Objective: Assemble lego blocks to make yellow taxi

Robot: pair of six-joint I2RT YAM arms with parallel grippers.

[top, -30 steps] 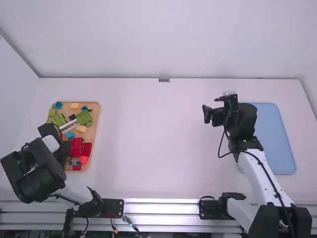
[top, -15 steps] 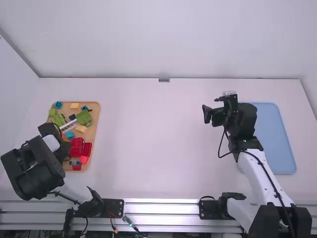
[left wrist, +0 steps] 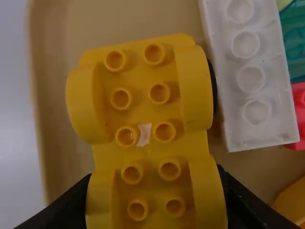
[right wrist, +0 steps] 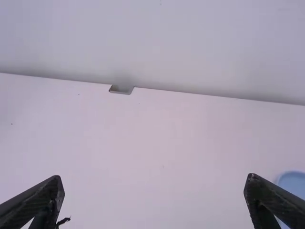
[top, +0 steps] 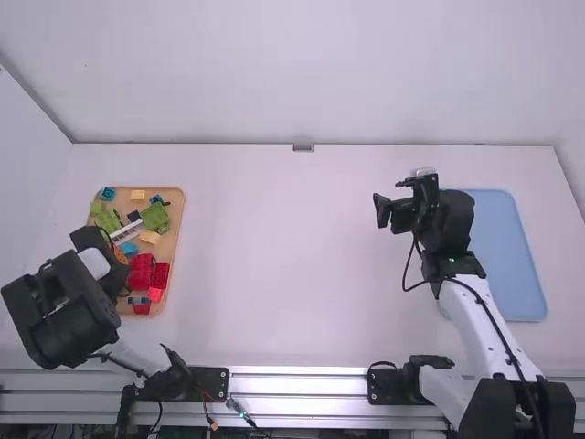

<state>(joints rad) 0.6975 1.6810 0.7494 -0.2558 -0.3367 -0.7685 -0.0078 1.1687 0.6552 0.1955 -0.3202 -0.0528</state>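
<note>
– "Slightly, the left gripper (top: 113, 280) has shifted over the tan tray (top: 179, 219) since a second ago; the right gripper (top: 391, 198) stands where it stood."
– "And the yellow piece (left wrist: 147, 109)?"
– "Over the tan tray, studs toward the left wrist camera, between the left gripper's two fingers. They look closed on its sides, though the piece covers their tips."
– "What lies around it?"
– "A white block (left wrist: 250, 78) just beside it, a teal block (left wrist: 293, 36) and a red block (left wrist: 299, 107) past that, and an orange block (left wrist: 291, 202) near one finger."
– "Farther out?"
– "Across the white table (top: 292, 274), the right gripper's jaws are wide apart, near the blue tray (top: 507, 256)."
</note>
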